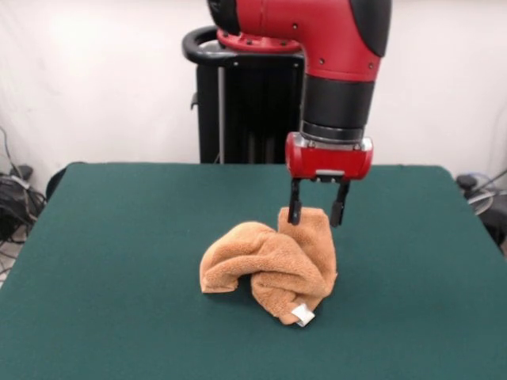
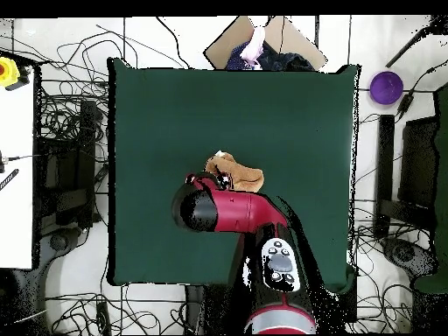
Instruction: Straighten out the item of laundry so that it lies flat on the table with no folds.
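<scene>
Two views, different info. Front: black two-finger gripper (image 1: 317, 212) on the red and black arm (image 1: 337, 71) is open at a raised peak of the crumpled orange-tan terry hand towel (image 1: 269, 269), frame centre, on the dark green felt table (image 1: 111, 261). Small white tag (image 1: 303, 315) at towel's lower edge, no readable text. Overhead: arm covers gripper and part of the towel (image 2: 243, 177); purple round object (image 2: 386, 87) upper right.

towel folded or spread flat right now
Folded: the towel sits bunched in a heap on the table, its top loose at the end effector.
</scene>
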### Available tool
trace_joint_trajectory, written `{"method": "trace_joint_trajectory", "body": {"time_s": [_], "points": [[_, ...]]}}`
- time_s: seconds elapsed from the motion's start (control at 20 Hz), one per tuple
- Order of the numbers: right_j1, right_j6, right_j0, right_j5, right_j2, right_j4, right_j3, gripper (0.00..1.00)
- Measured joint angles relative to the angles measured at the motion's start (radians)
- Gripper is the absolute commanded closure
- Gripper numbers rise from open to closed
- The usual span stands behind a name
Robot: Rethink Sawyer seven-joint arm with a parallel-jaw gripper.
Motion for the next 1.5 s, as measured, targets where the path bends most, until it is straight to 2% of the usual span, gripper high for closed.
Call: {"method": "trace_joint_trajectory", "body": {"time_s": [0.4,1.05,1.5], "points": [[0.020,0.000,0.000,0.000,0.000,0.000,-0.002,0.00],[0.139,0.000,0.001,0.000,0.000,0.000,-0.045,0.00],[0.149,0.000,0.005,0.000,0.000,0.000,-0.055,0.00]]}}
